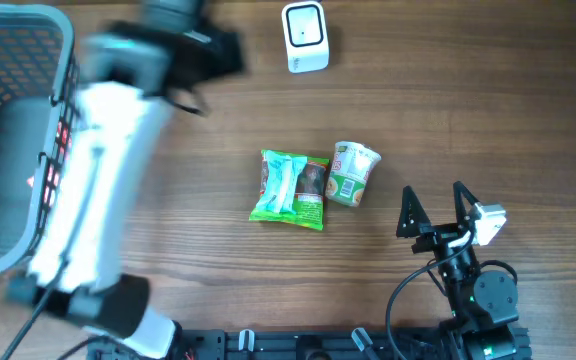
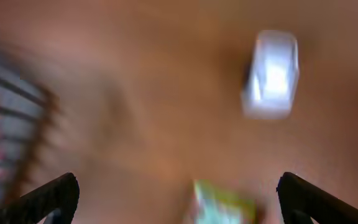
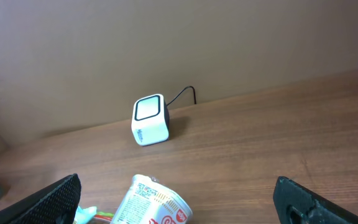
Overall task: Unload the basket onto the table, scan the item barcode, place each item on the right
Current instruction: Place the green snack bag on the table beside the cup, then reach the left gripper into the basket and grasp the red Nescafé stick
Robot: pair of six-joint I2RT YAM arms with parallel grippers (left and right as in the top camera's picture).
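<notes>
The white scanner (image 1: 305, 37) stands at the far edge of the wooden table (image 1: 468, 100), its window facing up, with a dark cable (image 3: 182, 94) running off behind it. Near the middle of the table lie two items side by side and touching: a green snack packet (image 1: 290, 188), lying flat, and a noodle cup (image 1: 353, 173) on its side just to the packet's right. Both sit well apart from the scanner, and neither is held.

The left gripper (image 2: 179, 179) hangs above the table between the scanner and the grey basket (image 1: 18, 130) (its own view is badly blurred). Its fingers (image 2: 48, 199) stand wide apart with nothing between them. Something red shows through the basket's mesh, though what it is cannot be told.

The right gripper (image 1: 433, 192) sits near the front right of the table, close to the noodle cup, its jaws spread wide and empty. From its wrist view the cup lies just ahead, the scanner farther back.
</notes>
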